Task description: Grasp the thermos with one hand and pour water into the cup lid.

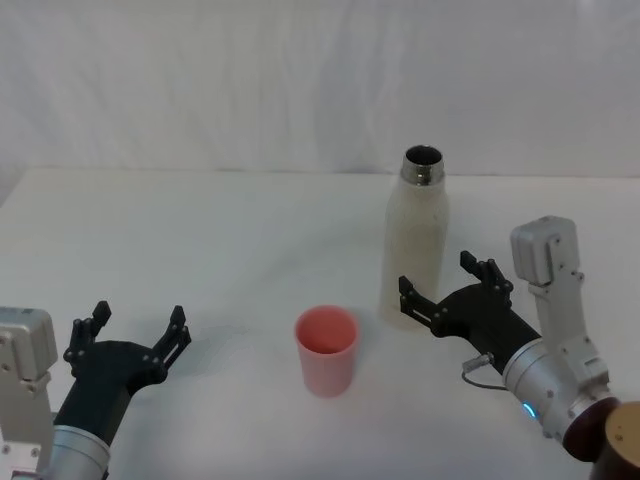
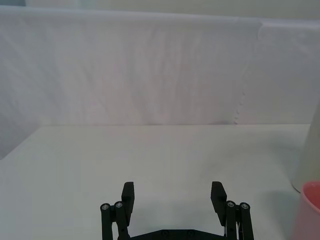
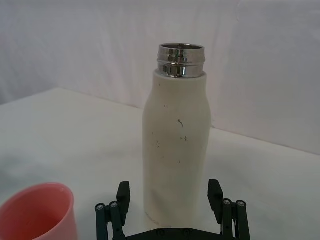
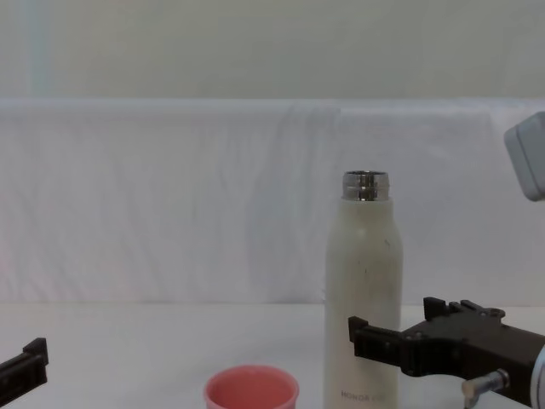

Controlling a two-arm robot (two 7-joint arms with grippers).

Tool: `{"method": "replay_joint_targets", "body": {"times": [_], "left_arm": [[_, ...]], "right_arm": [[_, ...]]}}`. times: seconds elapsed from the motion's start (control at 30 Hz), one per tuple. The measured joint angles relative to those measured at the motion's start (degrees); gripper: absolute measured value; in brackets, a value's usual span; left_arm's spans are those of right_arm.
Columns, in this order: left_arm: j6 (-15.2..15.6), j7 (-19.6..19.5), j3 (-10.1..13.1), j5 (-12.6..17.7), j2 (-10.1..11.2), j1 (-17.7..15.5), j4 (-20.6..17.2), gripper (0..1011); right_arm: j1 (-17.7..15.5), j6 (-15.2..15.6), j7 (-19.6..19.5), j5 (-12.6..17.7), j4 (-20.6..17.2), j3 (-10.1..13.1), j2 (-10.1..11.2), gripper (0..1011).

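The cream-white thermos [image 1: 417, 240] stands upright and uncapped, its steel neck open, right of the table's centre. The salmon-pink cup lid [image 1: 326, 349] sits upright in front of it to the left. My right gripper [image 1: 443, 281] is open, its fingers reaching toward the bottle's lower body from the right; in the right wrist view the thermos [image 3: 175, 145] stands just beyond the open right gripper [image 3: 170, 192], with the cup lid [image 3: 38, 212] off to one side. My left gripper [image 1: 137, 327] is open at the front left, holding nothing.
The white table [image 1: 200, 240] has free room on the left and behind the cup. A white cloth backdrop [image 1: 300, 80] closes off the rear. A brown round object [image 1: 622, 445] shows at the bottom right corner.
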Motion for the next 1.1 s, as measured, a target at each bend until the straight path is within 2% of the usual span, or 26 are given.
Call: {"method": "replay_joint_targets", "body": {"times": [0.43,1.1], "left_arm": [[0.0,0.0,0.0,0.0,0.0,0.0,0.0,1001],[0.0,0.0,0.0,0.0,0.0,0.0,0.0,1001]], "right_arm": [[1.8,-1.0,-0.4,-0.8,3.0,0.0,-1.5,1001],[3.7,-1.9,-0.7,-1.7,5.5,-0.4,-3.0,1001]]}}
